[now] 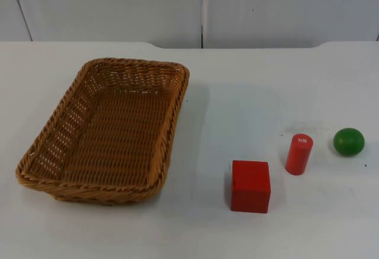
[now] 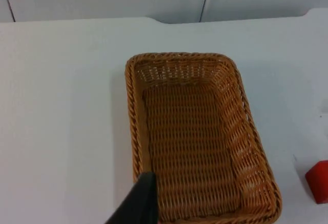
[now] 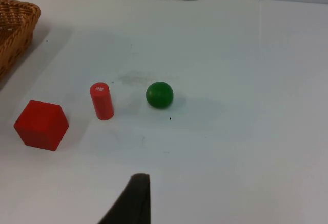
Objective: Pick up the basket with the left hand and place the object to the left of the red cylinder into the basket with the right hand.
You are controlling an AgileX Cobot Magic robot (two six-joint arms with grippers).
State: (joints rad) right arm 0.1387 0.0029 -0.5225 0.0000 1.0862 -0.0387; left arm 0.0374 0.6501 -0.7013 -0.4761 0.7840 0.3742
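**Basket and blocks on the table, both grippers held clear**

The woven wicker basket (image 1: 106,131), rectangular and shallow, is laid on the white table (image 1: 237,93) with its long axis running from near to far, slightly skewed. A red cube (image 1: 250,186) is set just left of the upright red cylinder (image 1: 299,154); a green ball (image 1: 349,141) is placed to its right. One dark fingertip of each gripper is seen above the table; finger spacing cannot be told.

white table top (image 1: 237,81), grey partition wall (image 1: 118,4) behind with vertical seams, even light
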